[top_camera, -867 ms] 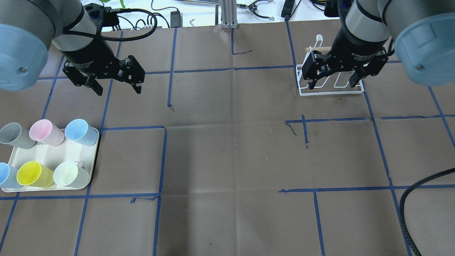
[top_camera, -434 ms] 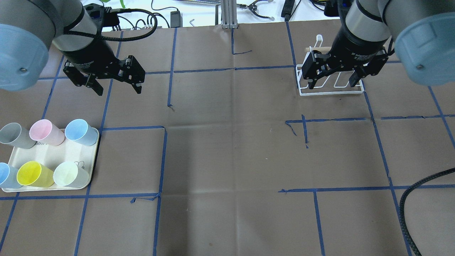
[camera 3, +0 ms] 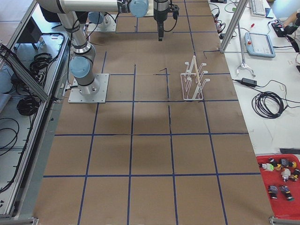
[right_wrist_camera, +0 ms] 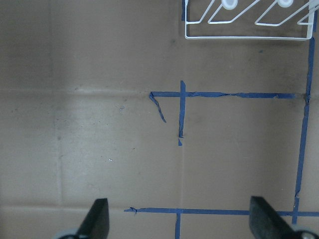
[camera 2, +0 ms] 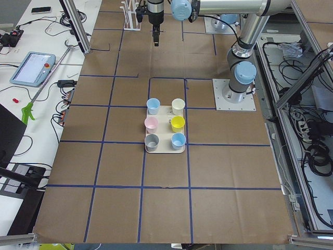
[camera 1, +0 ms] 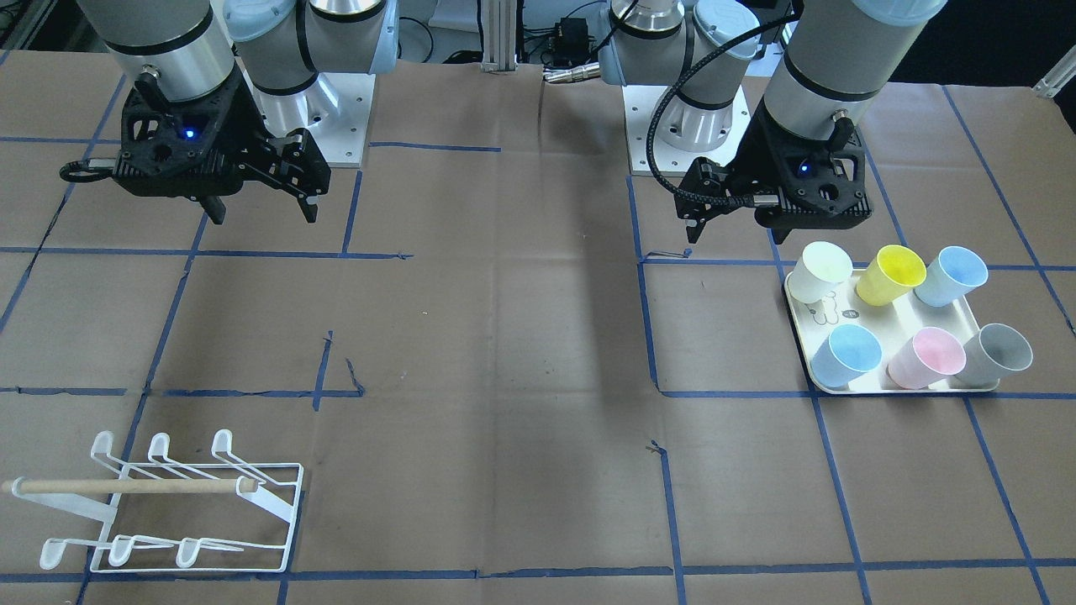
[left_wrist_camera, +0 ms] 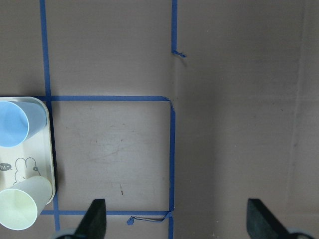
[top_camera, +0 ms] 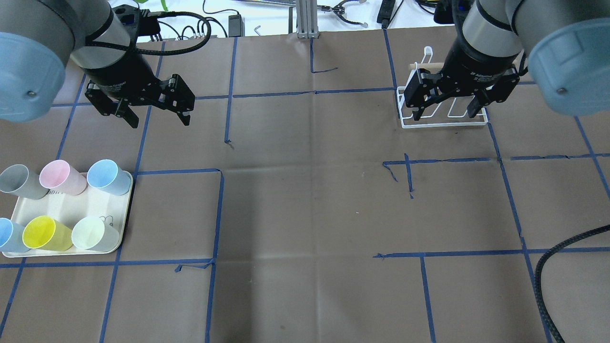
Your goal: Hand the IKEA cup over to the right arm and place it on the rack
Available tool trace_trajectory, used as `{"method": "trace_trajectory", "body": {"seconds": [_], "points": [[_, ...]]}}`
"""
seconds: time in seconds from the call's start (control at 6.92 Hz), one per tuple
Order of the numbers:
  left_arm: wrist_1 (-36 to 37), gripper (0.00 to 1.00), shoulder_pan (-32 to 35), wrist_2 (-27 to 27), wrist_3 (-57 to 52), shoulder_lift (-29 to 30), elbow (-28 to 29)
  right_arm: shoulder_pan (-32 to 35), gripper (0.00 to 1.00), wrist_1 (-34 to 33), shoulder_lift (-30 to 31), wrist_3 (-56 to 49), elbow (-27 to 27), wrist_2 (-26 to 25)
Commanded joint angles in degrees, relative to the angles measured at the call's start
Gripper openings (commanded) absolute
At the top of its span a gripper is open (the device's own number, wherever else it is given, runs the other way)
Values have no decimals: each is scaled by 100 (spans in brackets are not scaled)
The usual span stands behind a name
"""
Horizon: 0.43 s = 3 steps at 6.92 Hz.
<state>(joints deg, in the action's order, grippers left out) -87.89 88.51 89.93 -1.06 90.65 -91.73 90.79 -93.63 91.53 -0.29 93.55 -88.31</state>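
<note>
Several IKEA cups stand on a cream tray (top_camera: 71,207) at the near left: grey (top_camera: 19,181), pink (top_camera: 59,176), blue (top_camera: 107,176), a second blue (top_camera: 7,236), yellow (top_camera: 45,233) and pale green (top_camera: 93,233). My left gripper (top_camera: 159,122) hangs open and empty above the table, level with the tray and to its right. My right gripper (top_camera: 444,114) hangs open and empty above bare table on the near side of the white wire rack (top_camera: 443,125). The rack's wooden rod (camera 1: 126,486) shows in the front view. The left wrist view shows the blue cup (left_wrist_camera: 15,124) and the pale cup (left_wrist_camera: 22,209).
Brown paper with blue tape lines covers the table. A black cable (top_camera: 548,286) lies at the near right. Cables and tools lie past the far edge. The rack's front wire (right_wrist_camera: 244,37) shows at the top of the right wrist view.
</note>
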Motion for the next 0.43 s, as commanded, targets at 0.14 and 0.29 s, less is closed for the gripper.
{"method": "trace_trajectory", "body": {"seconds": [0.14,0.29], "points": [[0,100,0,-10,9,-12,-3,-9,100,-6,-12,12,5,7],[0,100,0,7,9,-4,-3,-9,100,-6,-3,38,-4,7]]}}
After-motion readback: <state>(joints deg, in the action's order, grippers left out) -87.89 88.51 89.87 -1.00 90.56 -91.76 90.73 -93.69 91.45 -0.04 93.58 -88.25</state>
